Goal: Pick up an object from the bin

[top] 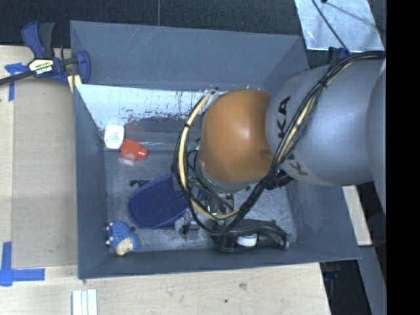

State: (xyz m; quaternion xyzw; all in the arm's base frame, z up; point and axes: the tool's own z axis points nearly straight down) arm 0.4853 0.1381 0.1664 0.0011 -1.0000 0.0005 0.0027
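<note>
Five loose things lay on the floor of the grey bin (88,195) in the camera view, well apart rather than heaped, so we judged that any one could be taken without disturbing the rest. A small white piece (113,136) and a red block (133,151) sat close together near the far left corner. A little blue and yellow toy (121,237) sat in the near left corner, and a black curved thing (252,236) with a white patch lay along the near wall. A dark blue oval thing (154,203) lay flat in the middle. The arm (335,130) came in from the right and bent steeply down, which put its orange cover (233,136) and looped cables (187,149) between the camera and the tool. The gripper (191,224) sat low in the bin, just beside the right edge of the dark blue oval thing, the nearest candidate for the pick. We could not tell whether the gripper was wide or narrow, and we saw nothing held in it. We therefore judged the pick not yet made, with every thing down on the floor.
</note>
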